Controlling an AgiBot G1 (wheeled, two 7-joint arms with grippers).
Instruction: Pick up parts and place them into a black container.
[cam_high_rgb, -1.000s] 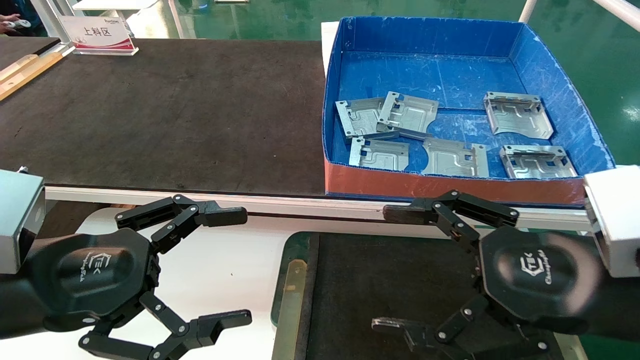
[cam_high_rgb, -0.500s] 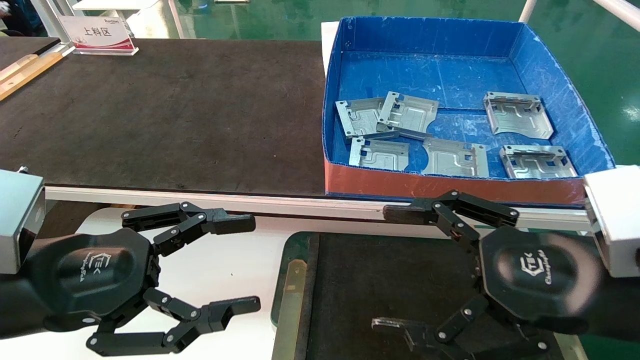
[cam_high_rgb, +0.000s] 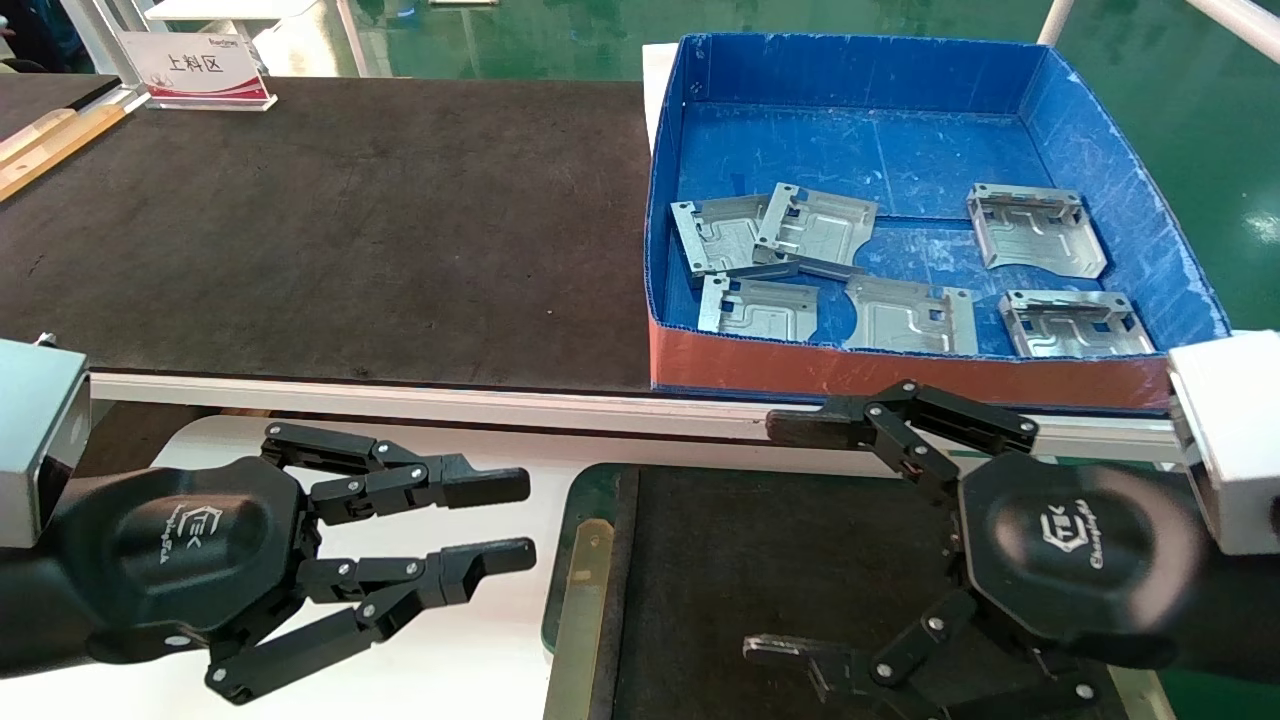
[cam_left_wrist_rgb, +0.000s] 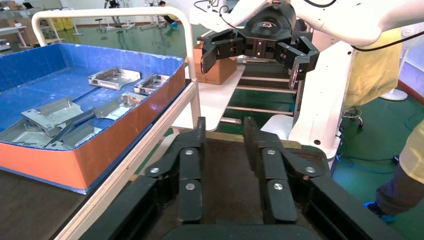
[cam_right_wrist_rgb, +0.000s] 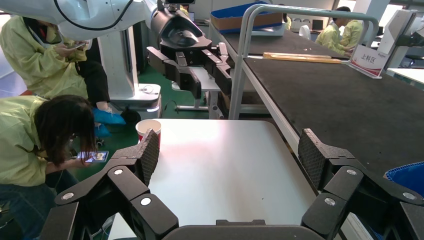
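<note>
Silver-grey stamped metal fills the blue box (cam_high_rgb: 1100, 150) in the upper right of the head view: six parts in all, none of them in the black container. Two overlap at the box's left, one part (cam_high_rgb: 720, 237) partly under another (cam_high_rgb: 815, 222); a third (cam_high_rgb: 757, 306) and a fourth (cam_high_rgb: 915, 317) lie along the red front wall, a fifth (cam_high_rgb: 1073, 324) sits at the lower right corner of the box, and a sixth (cam_high_rgb: 1035, 228) lies above it. One black container (cam_high_rgb: 750, 560), green-rimmed, occupies the bottom centre of the frame, on the white table (cam_high_rgb: 450, 540), with a yellowish strip (cam_high_rgb: 580, 610) lying along its left edge. There are two grippers. The left gripper (cam_high_rgb: 505, 520) is at the lower left, over the white table, pointing toward the container, its fingers drawn near each other with only a narrow gap and nothing between them. The right gripper (cam_high_rgb: 790, 540) is at the lower right, above the container, its fingers spread wide and empty. A white sign (cam_high_rgb: 195, 68) stands on the dark mat (cam_high_rgb: 350, 220) at the upper left.
</note>
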